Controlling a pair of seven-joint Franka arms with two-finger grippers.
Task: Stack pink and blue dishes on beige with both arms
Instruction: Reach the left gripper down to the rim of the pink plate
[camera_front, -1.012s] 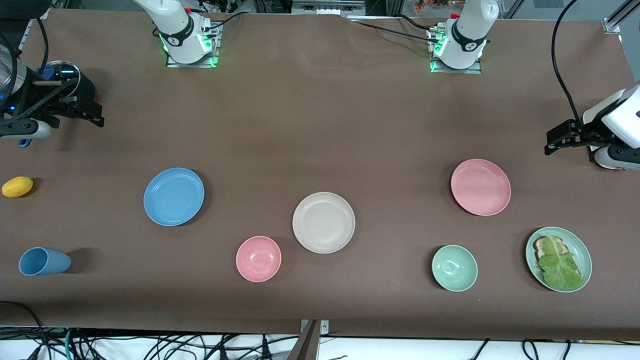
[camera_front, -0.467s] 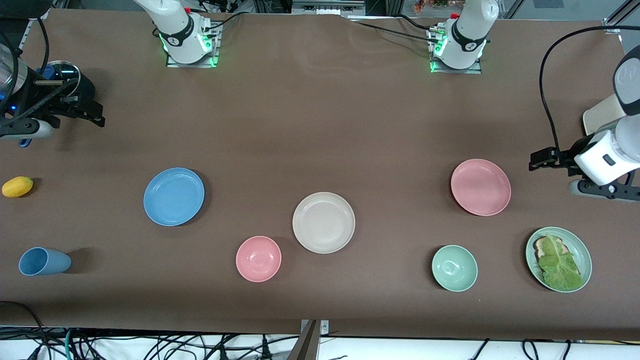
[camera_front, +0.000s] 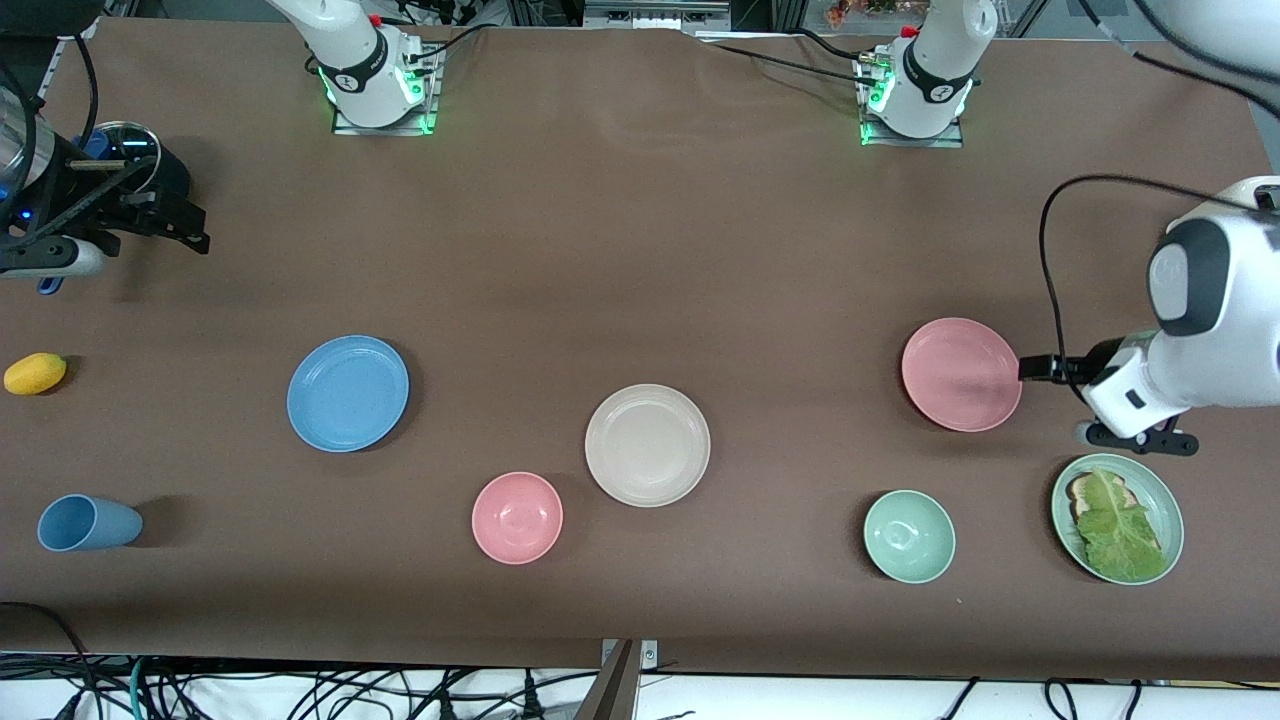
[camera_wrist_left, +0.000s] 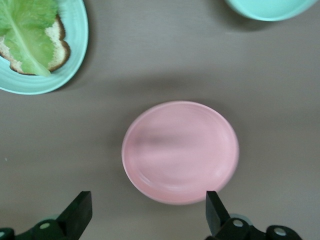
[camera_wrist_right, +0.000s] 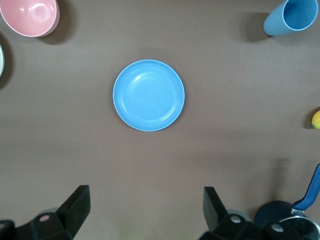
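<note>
Now the left gripper (camera_front: 1030, 368), fingers spread and empty, has swung down toward the pink plate, still well above it; the approach has begun. Right gripper (camera_front: 190, 230) waits, fingers released, blue plate (camera_front: 348, 393) untouched. Beige plate (camera_front: 647, 445) sits bare mid-table.

A robotics lab: two bolted-down arm bases (camera_front: 378, 75) on a brown-covered table (camera_front: 640, 250) (cables (camera_front: 300, 690) tangled under its edge).

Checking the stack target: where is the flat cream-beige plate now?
In the front view the flat cream-beige plate lies bare mid-table, between the blue plate and the pink plate, beside the small pink bowl.
</note>
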